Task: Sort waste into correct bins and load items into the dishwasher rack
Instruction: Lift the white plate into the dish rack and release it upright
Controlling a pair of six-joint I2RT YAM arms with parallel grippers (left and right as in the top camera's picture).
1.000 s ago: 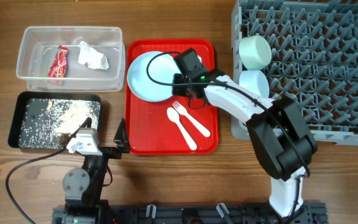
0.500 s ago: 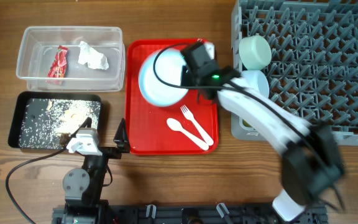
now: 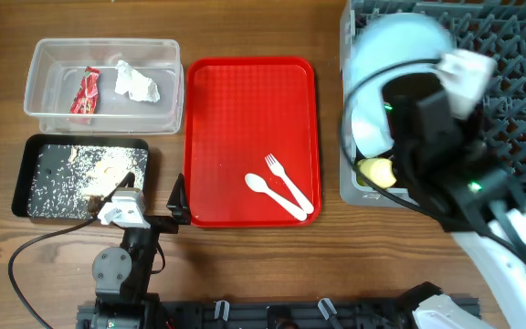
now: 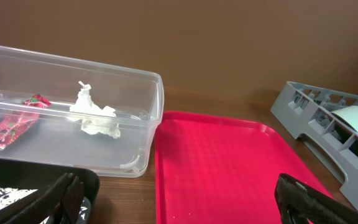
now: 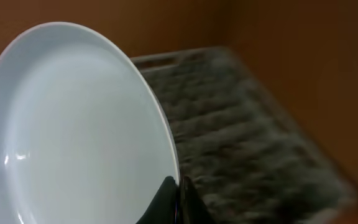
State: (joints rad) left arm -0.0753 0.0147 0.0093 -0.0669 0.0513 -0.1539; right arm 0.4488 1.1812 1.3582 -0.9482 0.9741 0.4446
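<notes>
Clearly the waste side looks done: the red wrapper (image 3: 85, 91) and crumpled napkin (image 3: 137, 82) lie in the clear tub (image 3: 103, 42), and the crumbs (image 3: 89, 174) are spread in the black tray (image 3: 21, 178). The right gripper (image 5: 178, 196) is pinched tight on the rim of the light blue plate (image 3: 400, 46), holding it over the left end of the dishwasher rack (image 3: 500, 100), not yet slotted by my reckoning. The yellow cup (image 3: 377, 171) and pale green bowl (image 4: 356, 118) sit in the rack. That leaves 2 pieces, the white fork (image 3: 289, 185) and spoon (image 3: 277, 199), lying on the red serving tray (image 3: 245, 110). The left gripper (image 4: 179, 186) hangs wide open and empty near the black tray.
</notes>
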